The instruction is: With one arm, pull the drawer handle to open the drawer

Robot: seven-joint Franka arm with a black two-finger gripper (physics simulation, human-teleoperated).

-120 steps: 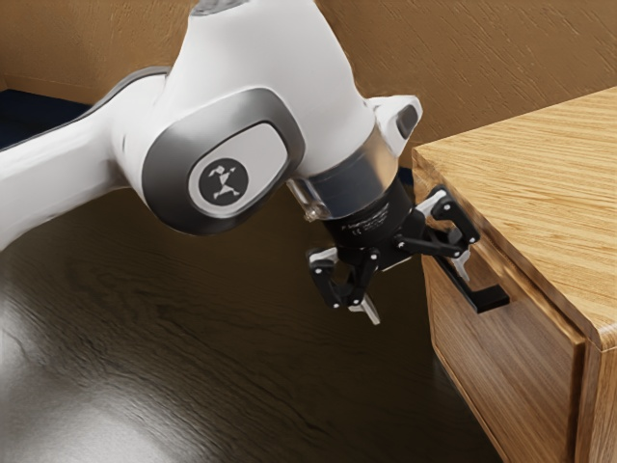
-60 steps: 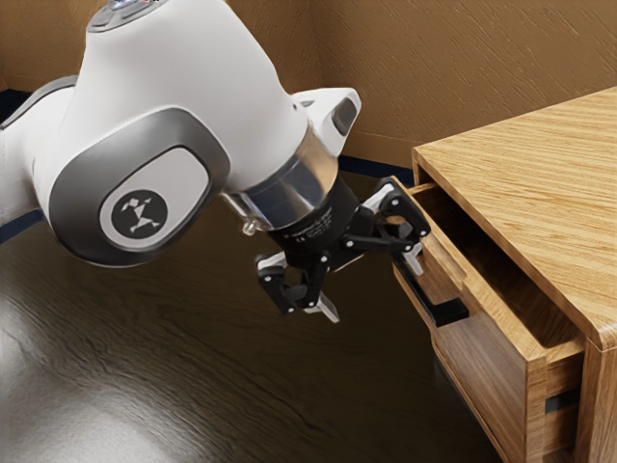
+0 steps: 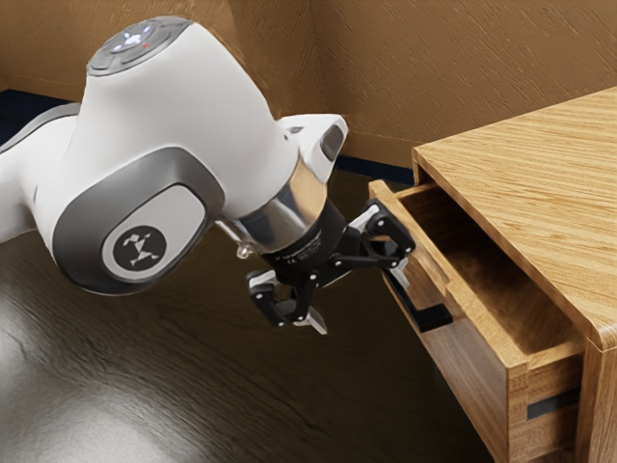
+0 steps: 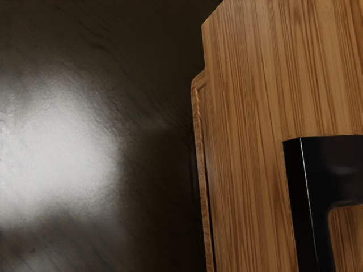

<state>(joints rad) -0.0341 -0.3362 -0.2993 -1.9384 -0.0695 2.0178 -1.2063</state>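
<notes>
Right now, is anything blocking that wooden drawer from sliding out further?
Nothing visible does. The light wooden drawer is partly out of the wooden cabinet, and nothing lies on the dark floor ahead of it. Only the arm's open black jaws are there, at the black bar handle.

My white seven-joint arm (image 3: 164,145) reaches in from the exterior view's left, with its wrist (image 3: 289,217) tipped down toward the exterior view's right. My black two-finger gripper (image 3: 355,294) has its fingers (image 3: 289,307) spread wide, with nothing clamped between them.
</notes>
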